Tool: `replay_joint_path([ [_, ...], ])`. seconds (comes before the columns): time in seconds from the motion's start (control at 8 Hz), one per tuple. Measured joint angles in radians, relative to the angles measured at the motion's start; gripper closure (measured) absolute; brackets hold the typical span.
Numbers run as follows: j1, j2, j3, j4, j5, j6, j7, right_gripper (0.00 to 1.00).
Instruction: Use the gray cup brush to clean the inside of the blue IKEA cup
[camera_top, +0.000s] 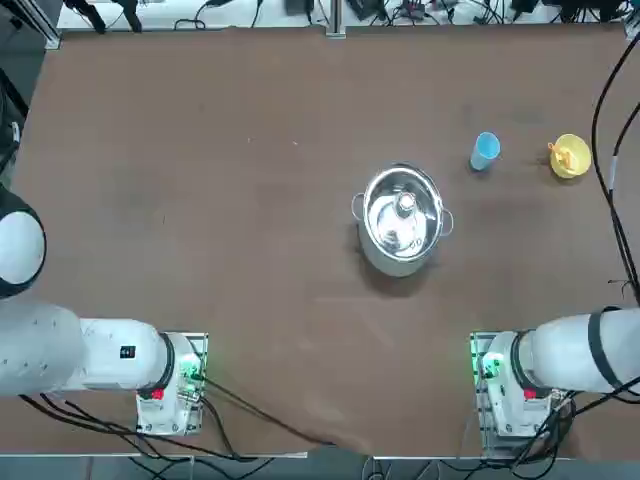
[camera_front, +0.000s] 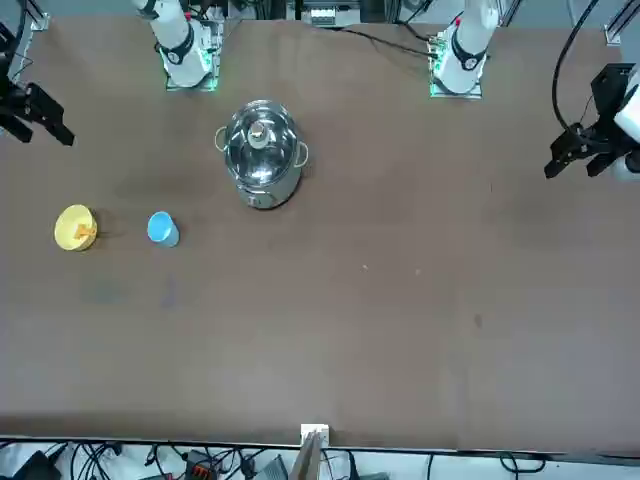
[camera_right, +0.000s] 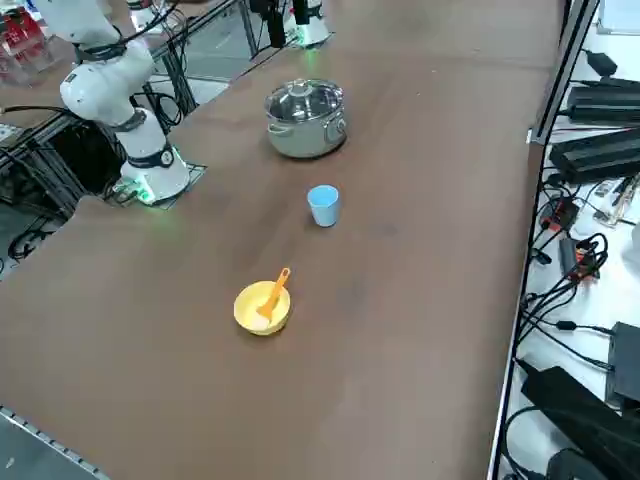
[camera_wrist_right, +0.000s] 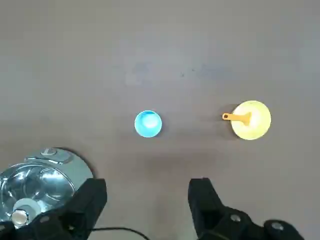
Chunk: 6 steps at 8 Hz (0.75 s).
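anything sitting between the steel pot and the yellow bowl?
Yes: the blue IKEA cup stands upright between the steel pot and the yellow bowl, touching neither. Otherwise bare table; clearest in the top view.

Orange cup brush (camera_wrist_right: 236, 117) head: too small

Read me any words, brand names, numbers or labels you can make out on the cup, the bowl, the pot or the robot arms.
No text can be read anywhere.
Blue IKEA cup: no marking shows.
Yellow bowl with the orange cup brush resting in it: no marking shows.
Steel pot: bare metal, no marking shows.
Parked left arm: a small dark label, too small to read.
Right gripper, open above the table: no lettering shows.
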Motion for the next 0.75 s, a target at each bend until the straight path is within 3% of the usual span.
replay_joint_path([
  [0.5, 0.006, 0.039, 0.001, 0.007, -0.011, 0.002, 0.000, 0.00],
  [0.75, 0.056, 0.145, 0.007, -0.002, -0.186, 0.004, 0.045, 0.00],
])
